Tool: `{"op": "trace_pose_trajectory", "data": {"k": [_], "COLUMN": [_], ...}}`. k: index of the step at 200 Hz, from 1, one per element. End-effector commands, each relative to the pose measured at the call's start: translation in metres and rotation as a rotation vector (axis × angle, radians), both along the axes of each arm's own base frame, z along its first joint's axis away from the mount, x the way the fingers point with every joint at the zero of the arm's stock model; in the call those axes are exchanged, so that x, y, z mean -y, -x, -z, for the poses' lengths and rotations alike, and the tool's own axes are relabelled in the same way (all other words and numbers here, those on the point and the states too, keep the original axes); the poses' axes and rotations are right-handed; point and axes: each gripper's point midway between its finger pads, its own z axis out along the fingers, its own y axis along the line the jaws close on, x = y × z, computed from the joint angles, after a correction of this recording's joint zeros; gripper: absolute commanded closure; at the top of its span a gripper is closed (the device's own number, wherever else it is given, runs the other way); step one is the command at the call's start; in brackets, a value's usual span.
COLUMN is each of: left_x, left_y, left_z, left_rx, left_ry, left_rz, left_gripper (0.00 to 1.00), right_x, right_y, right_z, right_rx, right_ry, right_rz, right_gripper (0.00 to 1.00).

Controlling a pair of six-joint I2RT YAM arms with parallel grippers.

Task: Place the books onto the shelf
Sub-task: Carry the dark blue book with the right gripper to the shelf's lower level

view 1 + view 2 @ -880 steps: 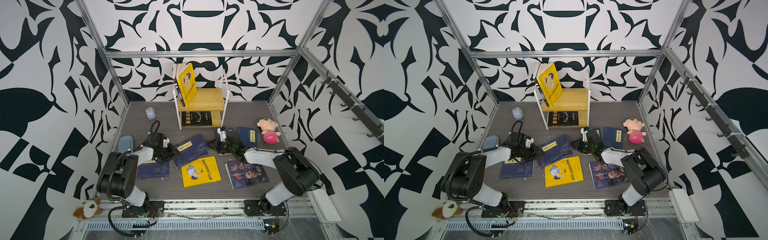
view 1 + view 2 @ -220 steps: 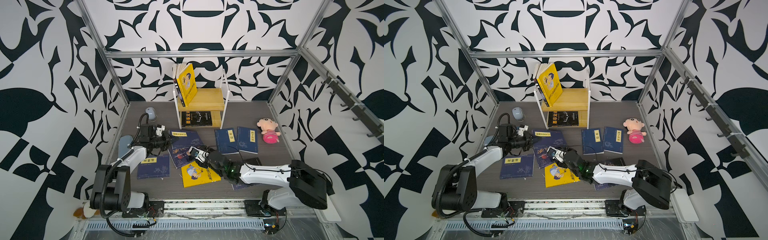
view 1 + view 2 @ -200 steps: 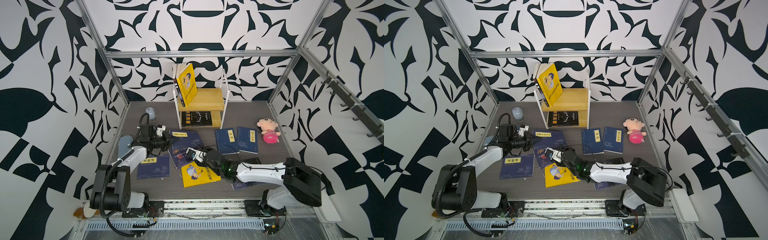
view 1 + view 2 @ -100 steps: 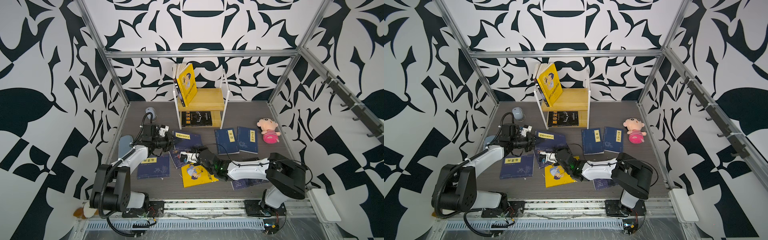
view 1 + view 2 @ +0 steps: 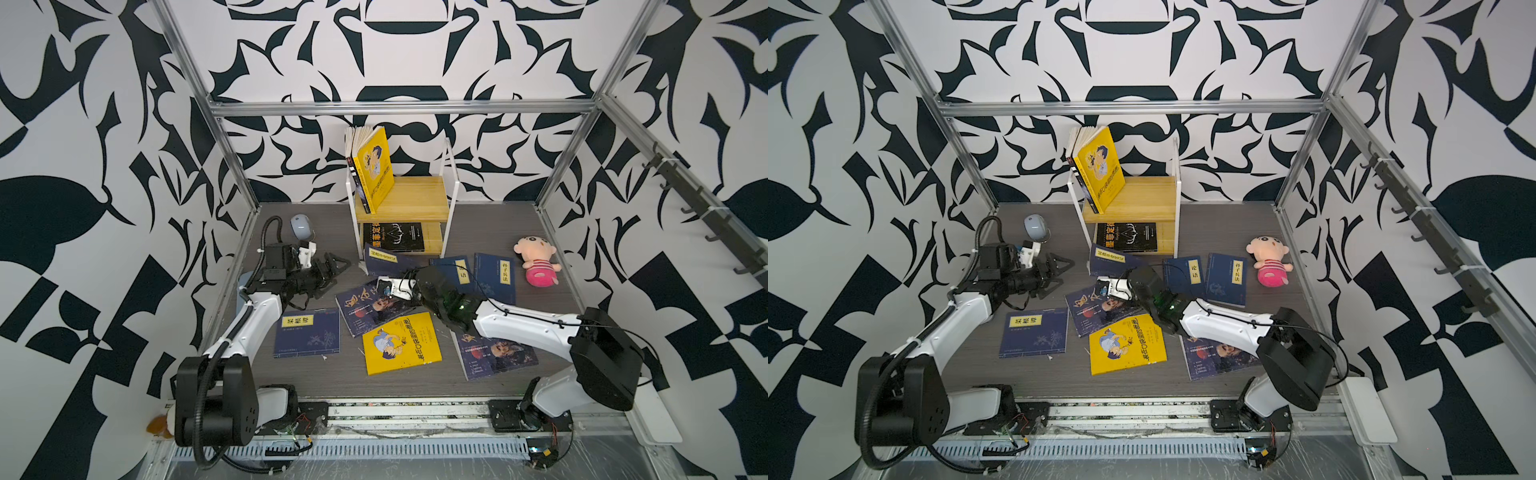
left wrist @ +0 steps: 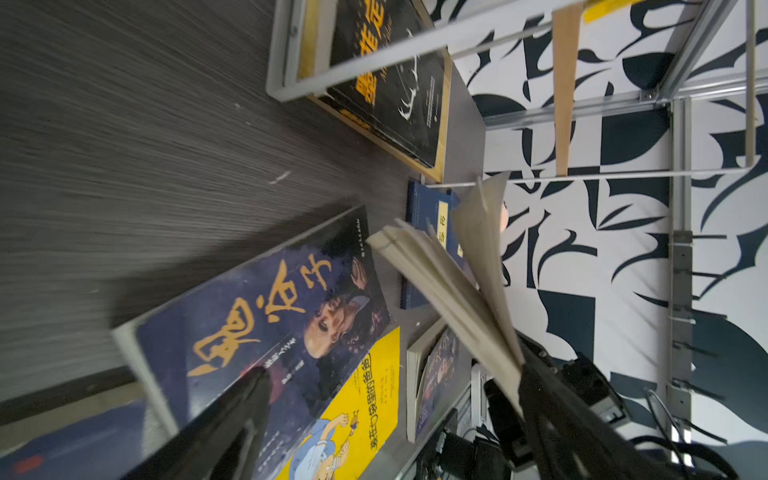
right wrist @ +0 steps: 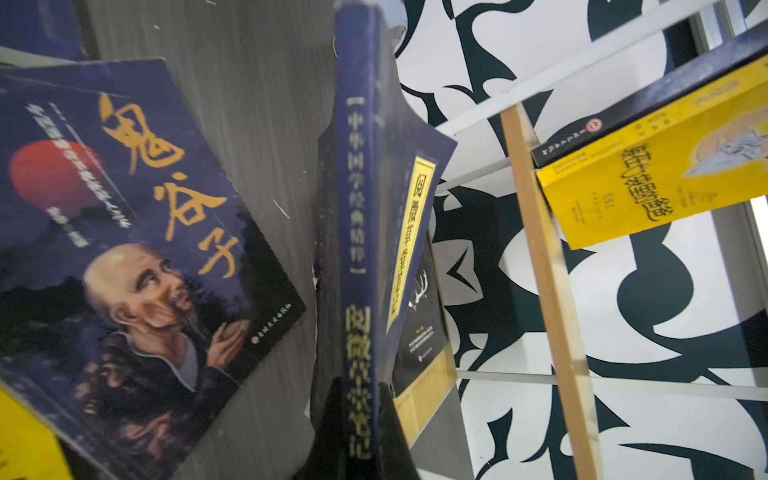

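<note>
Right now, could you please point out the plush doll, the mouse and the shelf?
plush doll (image 5: 537, 266): in a top view, striped belly.
mouse (image 5: 300, 225): in a top view, its back.
shelf (image 5: 419, 199): in a top view, upper board.

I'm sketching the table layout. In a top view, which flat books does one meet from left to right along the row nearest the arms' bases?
navy book → yellow book → portrait book. Left out: the second portrait book, which the yellow one overlaps.
</note>
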Motion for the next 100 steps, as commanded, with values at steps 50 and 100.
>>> {"op": "trace_pose_trajectory", "data": {"k": [50,100], "left_x": [-0.059,-0.078], "left_y": [-0.003,0.0], "left_z": [-0.024,-0.033], "left_rx": [0.14,0.183], "left_ry": [-0.18,-0.203], "left_rz": [-0.139,-0.179], "left_gripper": [0.0,0.0], "right_x": [0.007,-0.011], "right_y": [-0.068,-0.112], "right_z": [-0.058,-0.059], "right_rx": [0.192,0.335], "right_ry": [0.069,0.11], "right_rz": [0.035,0.062], "right_gripper": [1.0,1.0]}}
